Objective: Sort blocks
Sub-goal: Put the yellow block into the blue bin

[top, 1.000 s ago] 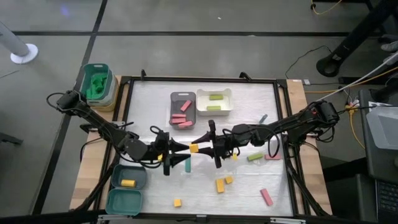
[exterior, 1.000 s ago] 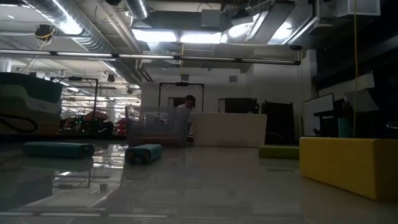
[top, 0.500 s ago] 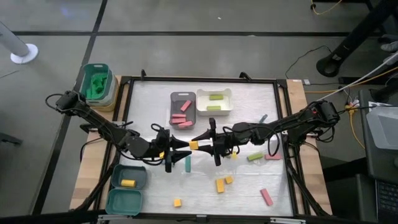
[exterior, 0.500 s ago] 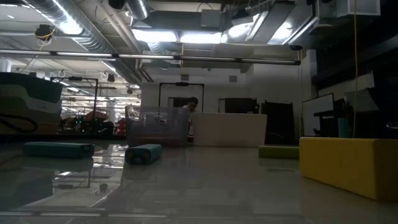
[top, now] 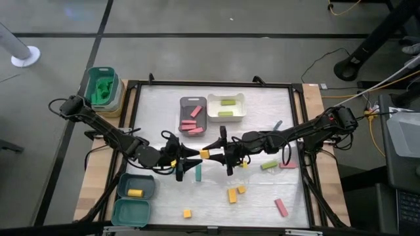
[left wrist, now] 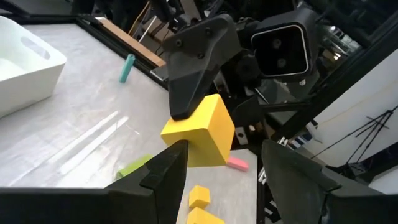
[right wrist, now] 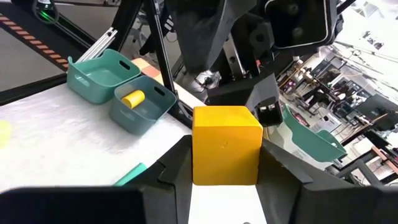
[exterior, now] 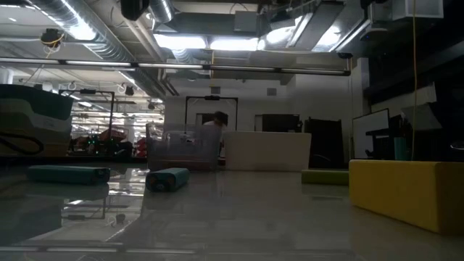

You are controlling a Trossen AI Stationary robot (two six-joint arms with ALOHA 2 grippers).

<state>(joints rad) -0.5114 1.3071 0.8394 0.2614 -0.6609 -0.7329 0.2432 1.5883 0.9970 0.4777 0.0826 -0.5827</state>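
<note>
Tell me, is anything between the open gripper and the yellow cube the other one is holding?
Nothing visible. The right gripper holds the yellow cube up in the middle of the table. The left gripper faces it with open fingers, close by, and only air shows between them in the left wrist view.

Both arms are black and thin, made of long bars with round joints. Black cables run along them. The left gripper (top: 190,159) and the right gripper (top: 214,152) have dark, pointy, smooth fingers (left wrist: 194,65). One wrist carries a boxy black camera with two round lenses.
</note>
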